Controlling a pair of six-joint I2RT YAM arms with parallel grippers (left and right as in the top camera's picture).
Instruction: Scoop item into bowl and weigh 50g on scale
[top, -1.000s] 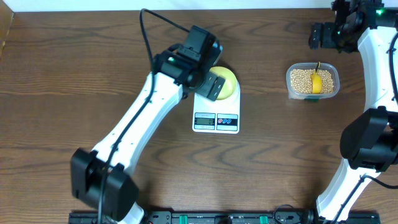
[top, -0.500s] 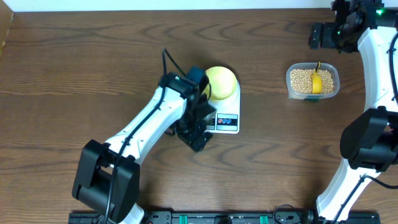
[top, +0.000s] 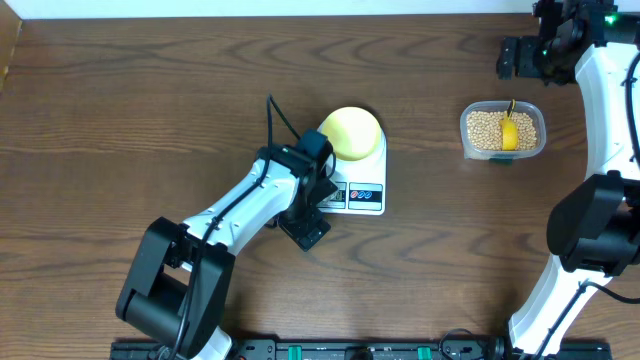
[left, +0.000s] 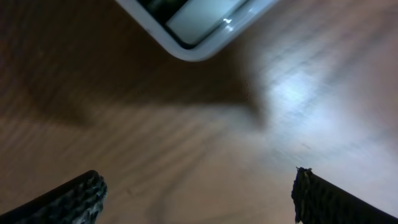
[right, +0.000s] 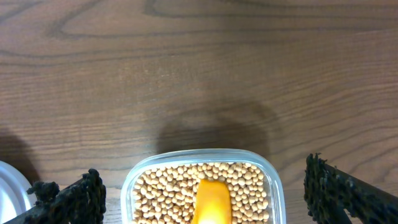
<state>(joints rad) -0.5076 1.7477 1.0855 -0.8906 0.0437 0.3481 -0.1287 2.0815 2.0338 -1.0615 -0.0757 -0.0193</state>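
Wooden table (top: 120, 120), items listed left to right in the overhead view. Left gripper (left: 199, 199): centre-left of the frame, low over bare wood at the lower left corner of the scale (top: 348, 196), jaws spread wide with nothing between them; its wrist view shows only a scale corner at the top edge. Scale: white, centre of the frame. Bowl (top: 352, 132): pale yellow, seated on the scale's upper part, up and right of the left gripper, apart from it. Clear tub (top: 503, 152): right of centre, holding the beans (top: 482, 128) and a yellow scoop (top: 509, 134). Right gripper (right: 205, 194): upper right corner, wide open, empty, held above the tub without touching it.
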